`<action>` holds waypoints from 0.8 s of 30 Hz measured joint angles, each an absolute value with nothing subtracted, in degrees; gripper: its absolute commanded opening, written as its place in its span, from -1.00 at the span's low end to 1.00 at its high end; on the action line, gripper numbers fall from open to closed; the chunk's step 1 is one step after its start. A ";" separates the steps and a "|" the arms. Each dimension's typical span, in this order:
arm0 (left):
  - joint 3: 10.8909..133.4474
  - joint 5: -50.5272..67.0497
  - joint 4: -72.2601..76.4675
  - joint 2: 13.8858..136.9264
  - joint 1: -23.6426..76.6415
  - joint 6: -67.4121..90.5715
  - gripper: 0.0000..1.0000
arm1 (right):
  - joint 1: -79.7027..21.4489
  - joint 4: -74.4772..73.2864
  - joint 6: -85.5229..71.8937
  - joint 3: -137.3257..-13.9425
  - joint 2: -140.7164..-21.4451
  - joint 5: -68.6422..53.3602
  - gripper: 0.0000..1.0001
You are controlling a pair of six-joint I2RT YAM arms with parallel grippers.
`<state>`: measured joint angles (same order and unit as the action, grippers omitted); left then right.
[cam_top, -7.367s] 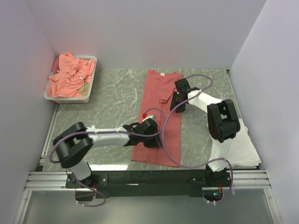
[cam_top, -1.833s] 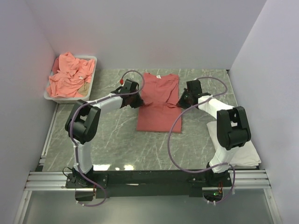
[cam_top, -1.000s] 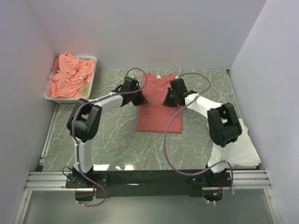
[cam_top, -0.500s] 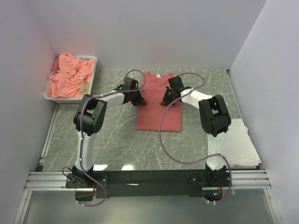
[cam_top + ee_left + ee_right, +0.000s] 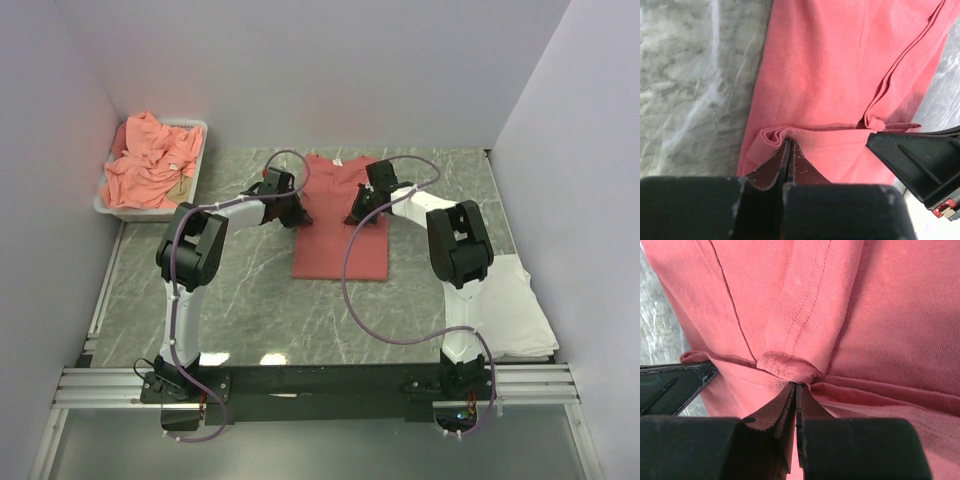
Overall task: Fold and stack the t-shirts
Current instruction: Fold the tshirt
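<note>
You're partway through. One coral t-shirt (image 5: 340,225) is lying partly folded mid-table, toward the back, and you're working its next fold. A heap of crumpled salmon shirts (image 5: 150,165) is waiting in the white tray (image 5: 145,213) at far left, so most of the job looks to be remaining. A folded white garment (image 5: 520,310) is sitting near right. The left gripper (image 5: 788,147) and right gripper (image 5: 796,387) are each pinching the folded-up hem of the coral t-shirt. Pale walls are enclosing the green marbled table (image 5: 240,300).
</note>
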<state>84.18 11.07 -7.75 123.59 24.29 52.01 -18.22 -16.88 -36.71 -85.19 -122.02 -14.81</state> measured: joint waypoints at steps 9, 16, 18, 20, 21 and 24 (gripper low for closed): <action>77.58 8.58 -6.87 119.13 24.27 53.30 -0.99 | -20.45 -16.67 -36.53 -85.03 -121.82 -11.62 -0.82; 69.32 7.46 -6.04 113.08 23.97 54.24 -0.99 | -24.38 -13.91 -37.39 -81.71 -120.01 -9.19 -0.83; 67.29 7.14 -6.24 111.42 23.86 54.30 -0.99 | -25.71 -13.17 -37.93 -80.16 -119.04 -8.80 -0.83; 65.25 6.52 -6.50 109.65 23.83 54.30 -0.99 | -27.27 -12.88 -38.44 -78.65 -117.99 -8.27 -0.83; 64.16 6.22 -6.76 108.55 23.86 54.30 -0.99 | -27.99 -12.80 -38.76 -77.93 -117.47 -7.90 -0.83; 60.77 5.34 -7.35 104.99 23.86 54.24 -0.99 | -30.33 -12.56 -39.99 -74.89 -115.31 -7.51 -0.83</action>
<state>60.77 5.34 -7.35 104.99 23.86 54.24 -30.33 -12.56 -39.99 -74.89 -115.31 -7.51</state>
